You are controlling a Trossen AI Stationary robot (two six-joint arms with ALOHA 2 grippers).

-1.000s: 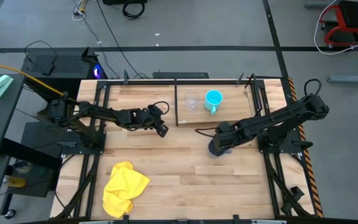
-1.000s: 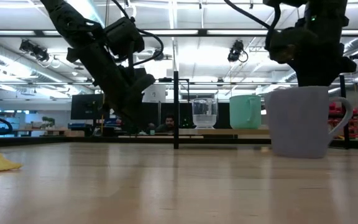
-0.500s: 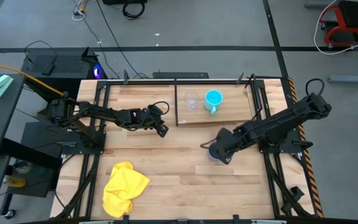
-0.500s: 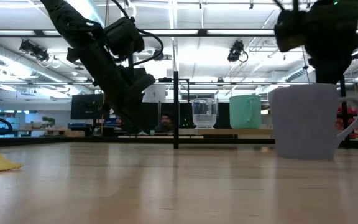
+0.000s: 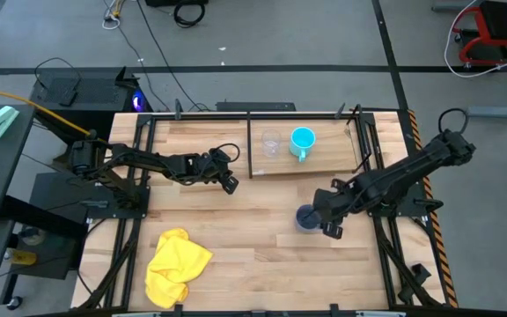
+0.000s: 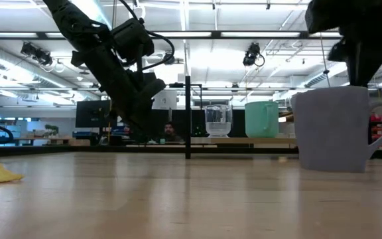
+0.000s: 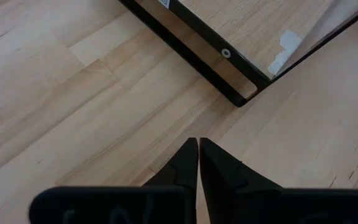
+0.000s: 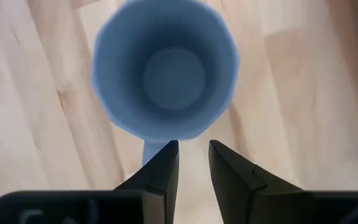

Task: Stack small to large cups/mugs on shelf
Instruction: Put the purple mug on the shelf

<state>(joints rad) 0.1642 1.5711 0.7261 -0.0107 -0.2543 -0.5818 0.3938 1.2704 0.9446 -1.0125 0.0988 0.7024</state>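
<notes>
The grey-blue mug stands upright on its base on the tabletop, near of the shelf; it also shows in the low view and from above in the right wrist view. My right gripper hovers over its handle side, fingers a narrow gap apart with bare table in the gap. The clear cup and the cyan mug stand on the shelf. My left gripper is shut and empty above the table, left of the shelf's black upright. My right gripper points down beside the grey-blue mug's handle. One finger covers part of the handle, and I cannot tell whether it touches it. The mug stands on the table.
A yellow cloth lies crumpled at the table's near left. The shelf's black frame corner lies just ahead of my left gripper. Black frame rails run along the table's left and right edges.
My right gripper has gone from over the grey-blue mug toward the table's right and near edges, so the mug's mouth now shows from above. The mug has slid a little toward the near edge and stays upright.
</notes>
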